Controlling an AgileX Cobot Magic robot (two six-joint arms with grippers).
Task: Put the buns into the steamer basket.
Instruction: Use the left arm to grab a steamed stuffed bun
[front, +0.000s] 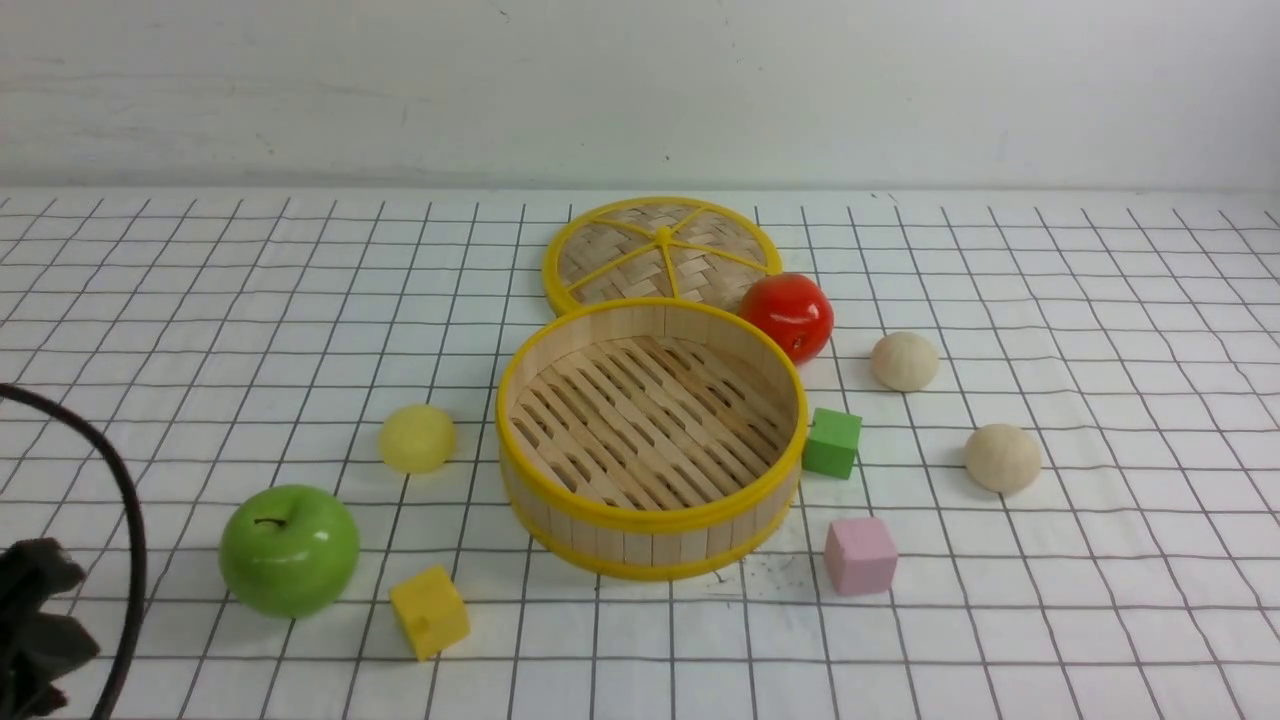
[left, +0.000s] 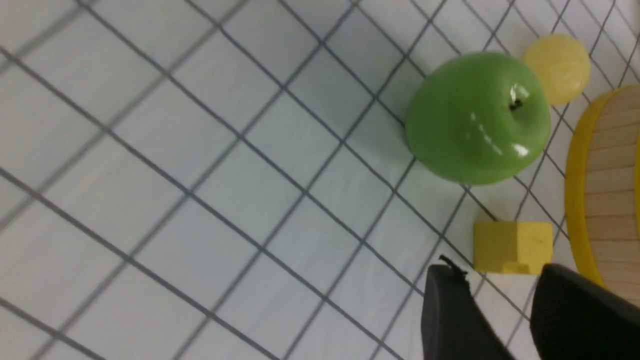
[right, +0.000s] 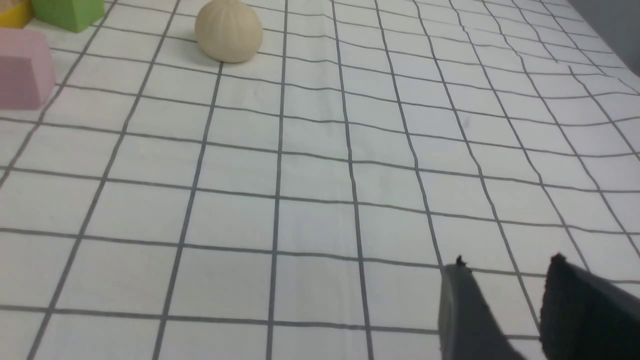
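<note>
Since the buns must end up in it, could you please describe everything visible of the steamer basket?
The steamer basket is a round light-wood tub with a vertical-slat wall, slatted floor and yellow rims top and bottom. It stands upright, open and empty on the gridded cloth, hiding the front edge of the woven lid behind it.

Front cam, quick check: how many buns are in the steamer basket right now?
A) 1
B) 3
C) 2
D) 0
D: the steamer basket shows only its bare slatted floor. The pale yellow bun lies outside it on its left, and the farther cream bun and nearer cream bun lie outside on its right.
</note>
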